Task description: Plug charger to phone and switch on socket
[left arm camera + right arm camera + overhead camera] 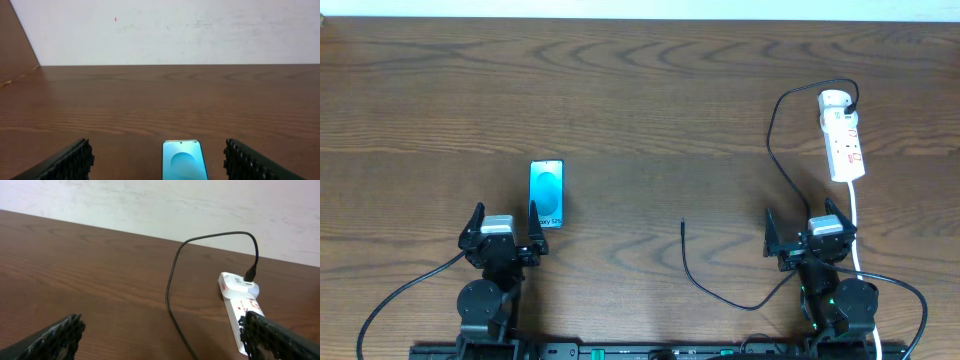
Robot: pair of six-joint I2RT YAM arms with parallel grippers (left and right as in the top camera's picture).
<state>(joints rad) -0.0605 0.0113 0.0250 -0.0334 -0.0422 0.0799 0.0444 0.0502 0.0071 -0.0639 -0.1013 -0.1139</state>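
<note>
The phone (546, 193) lies flat on the table with its cyan screen up, just ahead of my left gripper (505, 228); it also shows in the left wrist view (184, 161), between the open fingers (157, 162). The white socket strip (842, 134) lies at the far right, also in the right wrist view (239, 305). The black charger cable (775, 150) is plugged into the strip's far end, runs down past my right gripper (807, 232), and its free tip (683, 224) rests mid-table. The cable crosses the right wrist view (172, 285). My right gripper (162, 337) is open and empty.
The strip's thick white cord (858, 235) runs down beside the right arm. A pale wall (165, 30) stands behind the table's far edge. Bare wooden tabletop (640, 110) lies between the phone and the strip.
</note>
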